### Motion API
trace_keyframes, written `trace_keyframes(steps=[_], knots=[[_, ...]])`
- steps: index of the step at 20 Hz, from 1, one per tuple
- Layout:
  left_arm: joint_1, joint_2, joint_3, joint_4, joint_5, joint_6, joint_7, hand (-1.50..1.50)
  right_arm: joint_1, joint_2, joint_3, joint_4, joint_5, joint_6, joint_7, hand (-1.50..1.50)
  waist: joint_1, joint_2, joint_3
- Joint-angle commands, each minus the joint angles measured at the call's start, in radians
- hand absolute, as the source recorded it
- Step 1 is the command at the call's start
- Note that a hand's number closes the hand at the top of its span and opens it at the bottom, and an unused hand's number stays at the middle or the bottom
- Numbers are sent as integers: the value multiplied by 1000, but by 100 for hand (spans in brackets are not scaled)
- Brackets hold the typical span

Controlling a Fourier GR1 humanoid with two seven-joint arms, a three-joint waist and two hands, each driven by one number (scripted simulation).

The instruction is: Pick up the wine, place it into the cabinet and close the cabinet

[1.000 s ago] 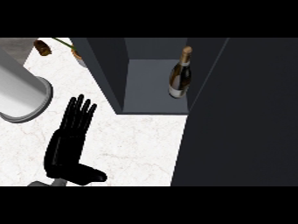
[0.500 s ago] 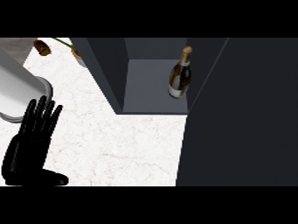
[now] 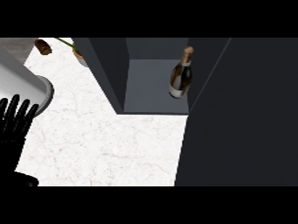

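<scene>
Now: wine in the cabinet, hand apart

The left hand [image 3: 8, 127] rests with straight fingers, holding nothing, over the marble counter [image 3: 106, 140], well apart from the cabinet [image 3: 151, 98]. Inside the cabinet, the wine [image 3: 181, 74] stands upright by its right wall.

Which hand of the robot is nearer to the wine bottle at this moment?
Only the left hand shows: open, fingers straight, low at the view's left, far from the wine bottle standing inside the cabinet. The right hand is out of view.
</scene>
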Motion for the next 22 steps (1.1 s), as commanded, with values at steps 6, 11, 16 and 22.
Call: trace_keyframes(steps=[6,11,16,22], knots=[[0,32,19,-8,36,-69,29,-150,-134,204,96,-95,-70,-3,133,150,32,11,-1],[-5,62,62,29,50,-95,26,-150,-208,250,60,-72,-97,21,176,150,54,16,-4],[-54,71,76,37,73,-97,54,-150,-333,351,30,34,-117,30,236,150,67,20,-4],[-56,97,100,50,103,-124,81,-150,-616,555,-19,228,-103,-18,413,150,69,11,-4]])
